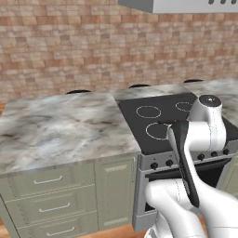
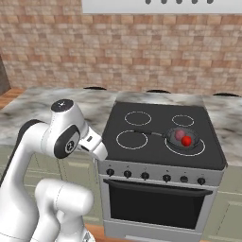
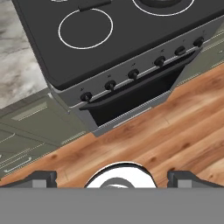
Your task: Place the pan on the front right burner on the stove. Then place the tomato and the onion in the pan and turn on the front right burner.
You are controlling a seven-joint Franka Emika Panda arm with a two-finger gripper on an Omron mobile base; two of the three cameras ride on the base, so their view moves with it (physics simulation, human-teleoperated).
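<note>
- Nearest the hand camera: gripper (image 3: pixel 112 177), jaws spread wide, nothing between them, hanging over the wooden floor (image 3: pixel 175 127) in front of the stove (image 2: pixel 160 142).
- Sits on the front right burner (image 2: pixel 185 142): the pan (image 2: pixel 182 140), handle pointing left across the cooktop.
- Lie inside the pan, touching: the tomato (image 2: pixel 186 140) toward the front, the onion (image 2: pixel 179 135) just behind it.
- Row of black knobs (image 3: pixel 133 74) along the silver front panel, dark oven door below.
- Marble counter (image 1: pixel 60 125) left of the stove, brick wall (image 2: pixel 118 52) behind.
</note>
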